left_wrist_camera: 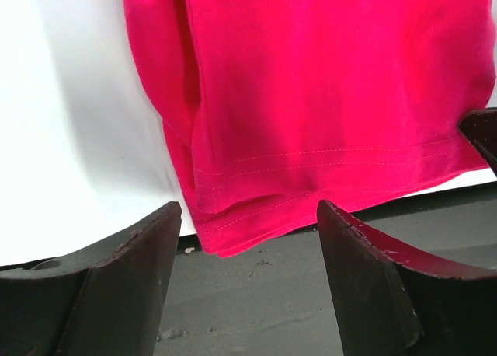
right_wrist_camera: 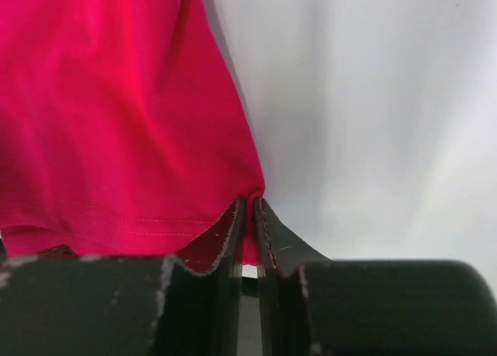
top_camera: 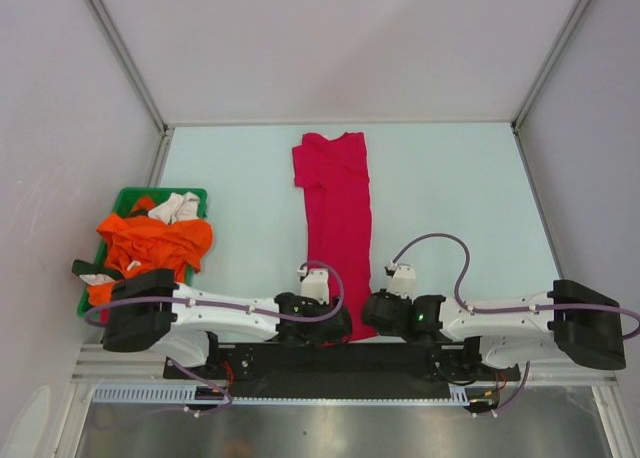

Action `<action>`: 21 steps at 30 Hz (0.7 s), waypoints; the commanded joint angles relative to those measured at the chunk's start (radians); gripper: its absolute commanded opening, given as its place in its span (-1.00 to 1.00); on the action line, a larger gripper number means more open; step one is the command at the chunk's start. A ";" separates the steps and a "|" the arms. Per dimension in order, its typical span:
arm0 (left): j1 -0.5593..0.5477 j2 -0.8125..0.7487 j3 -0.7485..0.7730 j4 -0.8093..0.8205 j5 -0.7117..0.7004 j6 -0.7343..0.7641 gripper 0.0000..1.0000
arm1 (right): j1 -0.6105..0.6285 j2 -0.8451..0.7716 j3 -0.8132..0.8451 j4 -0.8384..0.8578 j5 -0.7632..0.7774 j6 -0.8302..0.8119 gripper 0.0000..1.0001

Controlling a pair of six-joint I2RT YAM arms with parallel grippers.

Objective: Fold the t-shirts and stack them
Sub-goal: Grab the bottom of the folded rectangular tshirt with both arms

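Note:
A crimson-pink t-shirt [top_camera: 339, 213] lies folded into a long narrow strip down the middle of the table, collar at the far end. Its near hem [left_wrist_camera: 326, 162] hangs over the table's front edge. My left gripper [left_wrist_camera: 248, 216] stands open just short of the hem's left corner, nothing between its fingers. My right gripper [right_wrist_camera: 250, 208] is shut on the hem's right corner of the crimson-pink t-shirt [right_wrist_camera: 116, 115]. In the top view both grippers, left [top_camera: 335, 323] and right [top_camera: 372, 313], flank the near end of the strip. Bright orange t-shirts [top_camera: 150, 246] lie heaped at the left.
A green plastic tray [top_camera: 190, 195] at the left holds the orange heap and some white cloth [top_camera: 178, 207]. The dark front rail [left_wrist_camera: 311, 294] runs under the hem. White walls and metal frame posts close in the table on three sides.

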 commanded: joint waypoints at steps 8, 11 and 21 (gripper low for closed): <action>-0.003 0.020 -0.034 0.077 0.035 -0.040 0.49 | 0.049 0.034 -0.078 -0.050 -0.074 0.119 -1.00; -0.005 0.026 -0.038 0.083 0.045 -0.047 0.45 | 0.070 0.032 -0.080 -0.070 -0.071 0.141 -1.00; -0.022 -0.027 -0.038 -0.033 0.011 -0.130 0.59 | 0.081 0.008 -0.075 -0.101 -0.056 0.144 -1.00</action>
